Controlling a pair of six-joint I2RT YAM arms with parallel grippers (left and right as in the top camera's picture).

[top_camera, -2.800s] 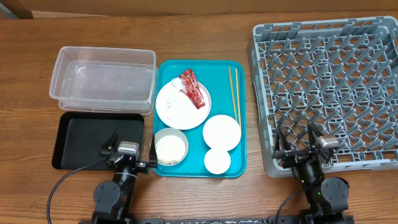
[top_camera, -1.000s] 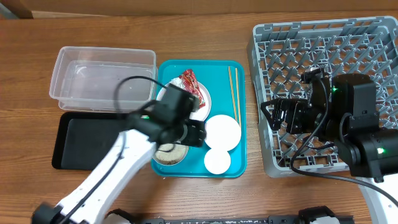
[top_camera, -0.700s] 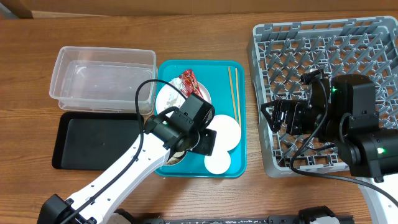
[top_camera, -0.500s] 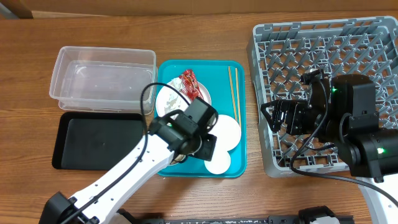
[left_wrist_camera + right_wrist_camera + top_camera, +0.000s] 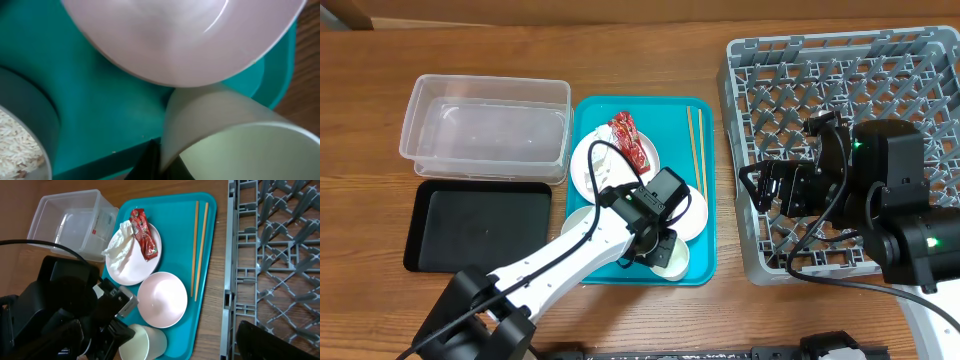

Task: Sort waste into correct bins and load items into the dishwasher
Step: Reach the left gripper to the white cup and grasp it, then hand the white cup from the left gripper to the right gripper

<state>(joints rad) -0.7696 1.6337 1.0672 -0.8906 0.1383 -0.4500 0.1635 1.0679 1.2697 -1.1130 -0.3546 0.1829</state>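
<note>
The small white cup (image 5: pixel 678 262) sits at the near edge of the teal tray (image 5: pixel 680 125). The left pincer (image 5: pixel 656 244) is right down on it, clenched on the cup's rim. The left wrist view shows 1 dark finger (image 5: pixel 147 162) pressed against the outside of the pale wall.

Just behind the cup is the white bowl (image 5: pixel 162 300), the 2 very close together. To the cup's left is the pale grey-blue bowl (image 5: pixel 30 115), with white rice grains (image 5: pixel 17 147) heaped inside it.

Further back on the tray lies the white round plate (image 5: pixel 592 172). It carries the crinkled red snack wrapper (image 5: pixel 630 142) and the crumpled white tissue wad (image 5: pixel 120 242), which touch each other. 2 thin wooden chopsticks (image 5: pixel 696 150) lie side by side along the tray's right edge, running front to back.

Left of the tray, the clear plastic tub (image 5: pixel 485 130) stands at the back. The shallow black tray (image 5: pixel 480 225) lies just in front of it.

Over on the right, the big grey dish rack (image 5: pixel 840 90) shows its rows of upright pegs. The right pincer (image 5: pixel 752 188) hangs above the rack's left edge, released with jaws spread wide and nothing between them. Everything rests on the wooden bench (image 5: pixel 620 50).
</note>
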